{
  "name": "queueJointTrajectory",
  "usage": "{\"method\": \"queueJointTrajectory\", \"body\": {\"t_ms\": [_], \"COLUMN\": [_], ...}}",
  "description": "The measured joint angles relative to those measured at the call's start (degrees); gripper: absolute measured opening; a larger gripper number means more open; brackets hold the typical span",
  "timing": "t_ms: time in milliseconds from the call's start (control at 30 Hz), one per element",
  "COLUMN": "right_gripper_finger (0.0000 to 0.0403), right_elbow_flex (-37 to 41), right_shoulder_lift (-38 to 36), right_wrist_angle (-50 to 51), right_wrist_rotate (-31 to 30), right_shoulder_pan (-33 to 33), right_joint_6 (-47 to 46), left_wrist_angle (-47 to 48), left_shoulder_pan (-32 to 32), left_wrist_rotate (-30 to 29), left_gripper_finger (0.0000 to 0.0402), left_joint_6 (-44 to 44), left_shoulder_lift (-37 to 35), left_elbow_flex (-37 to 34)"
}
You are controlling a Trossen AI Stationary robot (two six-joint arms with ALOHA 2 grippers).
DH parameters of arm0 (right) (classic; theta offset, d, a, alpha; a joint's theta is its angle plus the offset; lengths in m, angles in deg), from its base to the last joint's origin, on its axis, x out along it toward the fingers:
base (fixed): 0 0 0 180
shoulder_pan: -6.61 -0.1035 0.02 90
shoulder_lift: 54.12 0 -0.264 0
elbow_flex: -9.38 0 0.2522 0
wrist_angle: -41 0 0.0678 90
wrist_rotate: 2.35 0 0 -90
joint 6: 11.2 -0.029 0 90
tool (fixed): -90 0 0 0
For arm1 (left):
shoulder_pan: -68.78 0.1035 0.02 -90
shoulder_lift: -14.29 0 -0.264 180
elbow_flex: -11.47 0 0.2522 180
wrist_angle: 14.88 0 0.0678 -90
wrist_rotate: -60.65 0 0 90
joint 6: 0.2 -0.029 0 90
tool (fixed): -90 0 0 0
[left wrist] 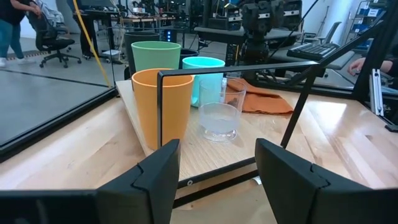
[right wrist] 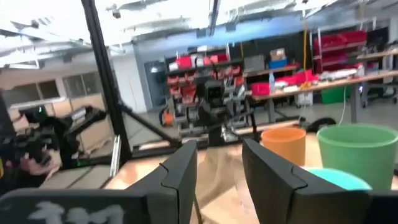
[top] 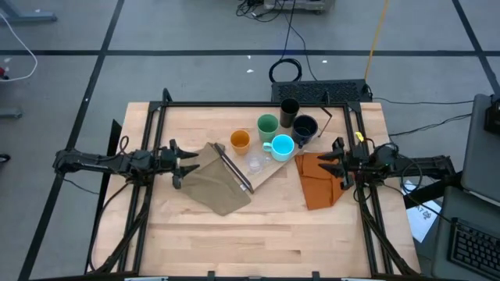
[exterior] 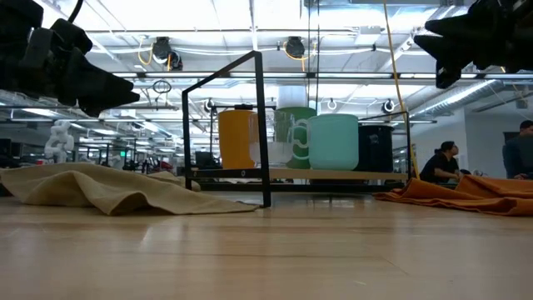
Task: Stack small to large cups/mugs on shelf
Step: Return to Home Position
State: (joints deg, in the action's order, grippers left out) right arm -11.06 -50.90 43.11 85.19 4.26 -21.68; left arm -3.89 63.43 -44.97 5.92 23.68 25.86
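Between left gripper and right gripper, cup-laden shelf

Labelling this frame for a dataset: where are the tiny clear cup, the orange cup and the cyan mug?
tiny clear cup (left wrist: 219, 121), left wrist view, lower side wall.
orange cup (left wrist: 146, 109), left wrist view, side wall.
cyan mug (exterior: 335, 143), low view, side wall.

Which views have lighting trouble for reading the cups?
Low view: ceiling lights backlight everything; left arm and right arm are black silhouettes, orange cup reads fine. High view: even light, but clear cup nearly vanishes against the shelf. Left wrist view: no glare.
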Motion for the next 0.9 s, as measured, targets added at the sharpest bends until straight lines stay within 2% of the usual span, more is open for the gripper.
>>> {"method": "queueJointTrajectory", "body": {"t_ms": [367, 667, 800, 900], "right_gripper_finger": [0.0121, 0.0121, 0.0121, 0.0121], "right_elbow_flex": [0.00, 0.00, 1.41, 3.22], "right_shoulder_lift": [6.21, 1.57, -2.91, -2.99], "right_wrist_angle": [2.39, 11.27, 10.98, 9.82], "right_wrist_rotate": [0.87, 0.65, -0.86, -0.70], "right_shoulder_pan": [-0.02, -0.02, 0.02, -0.01], "right_joint_6": [2.92, 4.81, 6.52, 6.48], "left_wrist_angle": [0.00, 0.07, 0.09, 0.11], "left_shoulder_pan": [0.00, 0.00, 0.00, 0.00], "left_wrist_rotate": [0.02, 0.42, 0.48, 0.57], "left_gripper_finger": [0.0209, 0.0209, 0.0209, 0.0209], "left_joint_6": [0.06, 0.70, 1.13, 1.57], "left_shoulder_lift": [0.00, 0.00, 0.00, 0.00], "left_elbow_flex": [0.00, 0.00, 0.00, 0.00]}}
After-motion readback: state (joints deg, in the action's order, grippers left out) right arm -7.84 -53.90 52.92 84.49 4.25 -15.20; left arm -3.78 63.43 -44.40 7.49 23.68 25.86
